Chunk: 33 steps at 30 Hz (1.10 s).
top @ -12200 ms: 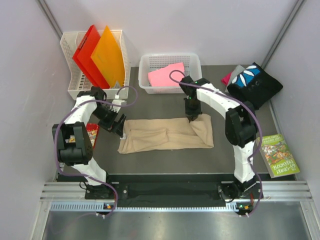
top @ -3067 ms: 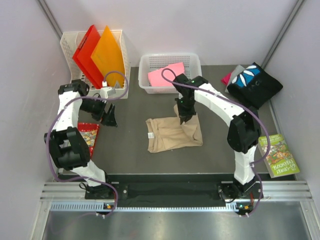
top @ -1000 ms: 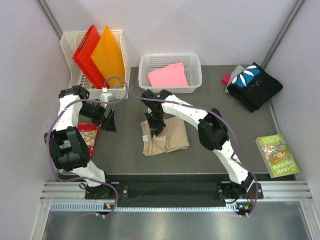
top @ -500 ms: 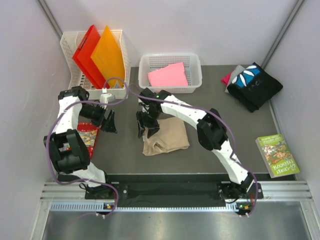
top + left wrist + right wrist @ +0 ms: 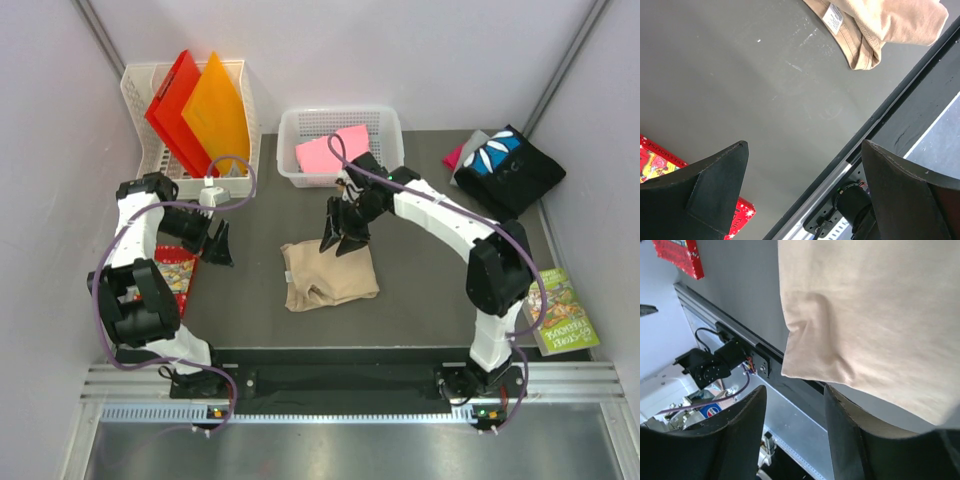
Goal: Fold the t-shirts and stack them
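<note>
The tan t-shirt [image 5: 328, 276] lies folded into a small square in the middle of the table; it also shows in the right wrist view [image 5: 875, 310] and the left wrist view [image 5: 880, 22], its neck label up. My right gripper [image 5: 343, 238] hangs open and empty well above the shirt's far edge. My left gripper [image 5: 218, 243] is open and empty at the left, well apart from the shirt. A pink t-shirt [image 5: 333, 150] lies folded in the white basket. A black t-shirt with blue-and-white print [image 5: 507, 168] lies on grey and magenta ones at the back right.
A white rack [image 5: 140, 120] with red and orange folders stands at the back left. The white basket [image 5: 390, 135] is at the back middle. A red book [image 5: 176, 275] lies under the left arm, a green book [image 5: 556, 310] at the right edge.
My right gripper folded the tan shirt's right half leftward into a small square, let go of it and swung back to the right. The left arm rose a little.
</note>
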### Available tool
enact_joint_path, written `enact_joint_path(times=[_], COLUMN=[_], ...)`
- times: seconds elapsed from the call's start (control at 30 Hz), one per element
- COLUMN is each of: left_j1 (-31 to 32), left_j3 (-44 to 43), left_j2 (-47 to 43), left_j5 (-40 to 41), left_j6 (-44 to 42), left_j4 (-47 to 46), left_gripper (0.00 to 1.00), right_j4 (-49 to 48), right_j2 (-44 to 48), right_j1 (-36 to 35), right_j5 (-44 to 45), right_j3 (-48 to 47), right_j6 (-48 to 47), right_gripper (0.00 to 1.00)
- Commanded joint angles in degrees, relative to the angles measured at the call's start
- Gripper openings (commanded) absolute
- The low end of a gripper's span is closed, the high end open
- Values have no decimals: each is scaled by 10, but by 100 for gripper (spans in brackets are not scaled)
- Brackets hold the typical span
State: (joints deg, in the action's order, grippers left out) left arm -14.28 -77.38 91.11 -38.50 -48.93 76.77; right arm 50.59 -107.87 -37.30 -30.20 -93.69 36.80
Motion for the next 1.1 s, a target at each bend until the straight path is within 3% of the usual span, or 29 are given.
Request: enact_joint_path(times=[0.0,0.67,1.07], left_j1=[-5,-4,-5], left_j3=[-23,-15,-22], left_j2=[-9,-8,-16], left_j5=[-15,-4,11], left_j6=[3,4,6], left_j4=[78,64,67], left_gripper=[99,99,99], right_j4=[-69,-118,-224], right_j2=[7,-75,-116], right_j1=[-32,-144,-142], right_j5=[-30,-67,-114], right_j3=[59,31,119], right_j6=[18,72,129], right_gripper=[49,44,39])
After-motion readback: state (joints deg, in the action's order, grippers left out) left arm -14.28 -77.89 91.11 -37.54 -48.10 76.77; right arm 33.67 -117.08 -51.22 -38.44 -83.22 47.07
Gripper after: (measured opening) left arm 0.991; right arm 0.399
